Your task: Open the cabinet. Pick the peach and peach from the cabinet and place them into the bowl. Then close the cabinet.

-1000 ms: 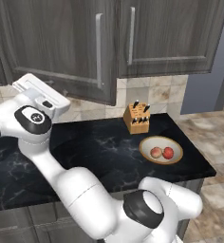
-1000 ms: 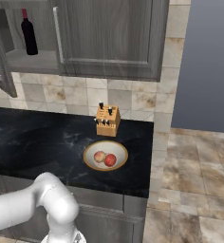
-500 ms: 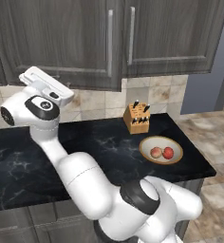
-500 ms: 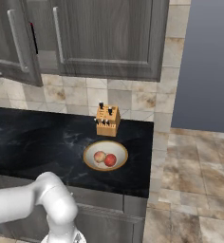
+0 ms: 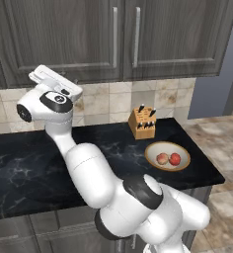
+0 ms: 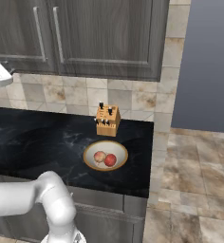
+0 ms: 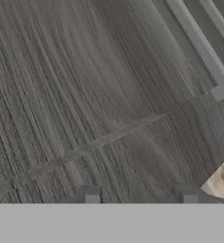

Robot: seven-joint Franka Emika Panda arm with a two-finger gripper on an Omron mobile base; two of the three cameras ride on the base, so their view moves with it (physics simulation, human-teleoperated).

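Cabinet (image 5: 123,39) looks fully shut now, both doors flush above the table (image 5: 34,168); bowl (image 5: 168,156) sits on the table near the knife block (image 5: 142,122) with both peaches in it, the paler one (image 5: 162,158) touching the red one (image 5: 174,158). So the task looks essentially done, only retreat left. Hand (image 7: 140,199) faces the door panel close up, fingertips apart, gripping nothing. Versus a second ago: left door was swung out, wine bottle visible inside; now closed.

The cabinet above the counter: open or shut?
Shut: both doors of the cabinet lie flush, handles side by side.
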